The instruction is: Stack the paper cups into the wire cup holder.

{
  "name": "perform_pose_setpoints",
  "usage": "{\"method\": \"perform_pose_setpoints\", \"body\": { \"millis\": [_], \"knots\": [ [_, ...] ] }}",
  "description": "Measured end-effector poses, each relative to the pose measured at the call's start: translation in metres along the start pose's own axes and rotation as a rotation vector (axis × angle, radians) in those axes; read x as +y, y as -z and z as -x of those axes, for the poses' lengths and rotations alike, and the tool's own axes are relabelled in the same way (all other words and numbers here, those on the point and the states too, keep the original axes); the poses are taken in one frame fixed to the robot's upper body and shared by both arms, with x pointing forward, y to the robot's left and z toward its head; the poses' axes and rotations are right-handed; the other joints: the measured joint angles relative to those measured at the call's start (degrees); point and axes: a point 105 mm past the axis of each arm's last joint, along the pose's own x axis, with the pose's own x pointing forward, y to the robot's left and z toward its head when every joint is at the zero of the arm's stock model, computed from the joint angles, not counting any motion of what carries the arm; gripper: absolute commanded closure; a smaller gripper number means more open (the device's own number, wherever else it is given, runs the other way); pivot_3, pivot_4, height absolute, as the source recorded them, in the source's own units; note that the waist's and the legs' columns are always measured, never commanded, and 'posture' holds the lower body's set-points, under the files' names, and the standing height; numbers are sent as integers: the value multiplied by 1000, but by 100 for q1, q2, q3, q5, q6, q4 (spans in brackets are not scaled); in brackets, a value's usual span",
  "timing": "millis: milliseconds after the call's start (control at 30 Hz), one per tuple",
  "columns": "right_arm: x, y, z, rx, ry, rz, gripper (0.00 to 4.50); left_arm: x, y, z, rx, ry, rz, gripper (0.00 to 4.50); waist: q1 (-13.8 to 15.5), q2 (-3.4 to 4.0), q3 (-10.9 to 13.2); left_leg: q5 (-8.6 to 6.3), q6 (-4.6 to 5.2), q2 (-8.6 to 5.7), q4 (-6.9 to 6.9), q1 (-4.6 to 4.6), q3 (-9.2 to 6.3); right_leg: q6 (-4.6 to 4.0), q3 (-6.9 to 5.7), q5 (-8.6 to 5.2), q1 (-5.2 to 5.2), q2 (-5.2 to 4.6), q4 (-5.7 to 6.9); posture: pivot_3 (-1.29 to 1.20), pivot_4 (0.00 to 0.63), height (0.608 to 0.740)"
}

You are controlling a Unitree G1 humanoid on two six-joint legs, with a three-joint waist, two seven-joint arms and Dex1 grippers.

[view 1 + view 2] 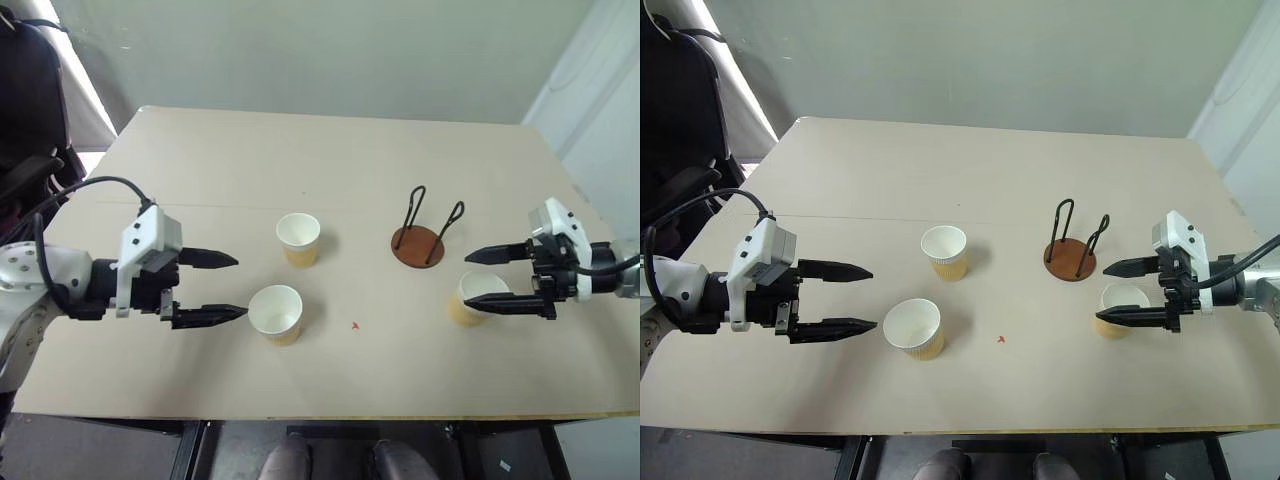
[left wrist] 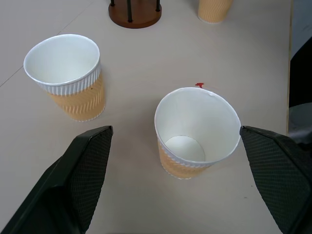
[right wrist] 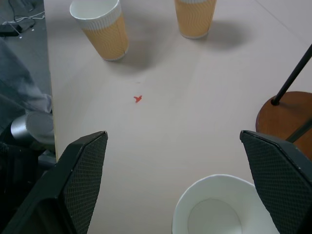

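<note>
Three paper cups stand upright on the tan table. One cup [image 1: 298, 238] is at the middle, and a nearer cup [image 1: 275, 312] stands just past the fingertips of my left gripper [image 1: 241, 287], which is open and empty. The left wrist view shows this nearer cup [image 2: 195, 131] centred ahead of the open fingers [image 2: 83, 165]. The third cup [image 1: 470, 300] stands at the right, below my open right gripper [image 1: 467, 279], untouched as far as I can see. The wire cup holder [image 1: 418, 247] stands empty between the middle cup and the right cup.
A small red mark [image 1: 355, 325] lies on the table [image 1: 300, 160] near the front middle. A dark chair [image 1: 30, 90] stands off the table's left rear corner. The front edge of the table runs nearer to me than both grippers.
</note>
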Motion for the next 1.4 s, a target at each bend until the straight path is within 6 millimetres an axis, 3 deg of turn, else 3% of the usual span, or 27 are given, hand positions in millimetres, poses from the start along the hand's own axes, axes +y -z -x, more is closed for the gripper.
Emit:
{"method": "perform_pose_setpoints", "body": {
  "millis": [333, 500, 667, 1033, 1400],
  "knots": [
    [-1, 4, -3, 23, 3, 0, 70, 1, 0, 0, 0, -8, 0, 27, 0, 0, 0, 0, 0, 0, 0, 0, 0, 0, 0, 0, 0, 0, 1, 0, 150, 740],
    [-16, 3, -1, 43, 86, 4, 70, 1, 0, 0, 0, -8, 1, 27, -1, 0, 0, 0, 0, 2, 0, 2, 0, 0, 0, 0, -1, 0, 3, 0, 150, 740],
    [-54, 2, -13, 37, 286, -15, 70, 1, -1, 1, -3, -10, -2, 27, -19, 0, 0, 0, 0, 4, 1, 8, 3, 0, 3, 0, -5, 0, 11, 0, 150, 740],
    [-74, 11, -27, 91, 361, -107, 70, -1, 4, 2, 5, -18, 14, 27, 9, 0, 0, 2, -7, 5, -13, -2, 5, 0, 3, 0, -17, 0, 5, 0, 150, 740],
    [-86, 5, -44, 44, 390, -145, 70, -5, 4, 2, 9, -27, 19, 27, 12, 0, 0, 6, -13, 6, -22, -3, 6, 0, 4, 0, -23, 1, 7, 0, 150, 740]
  ]
}}
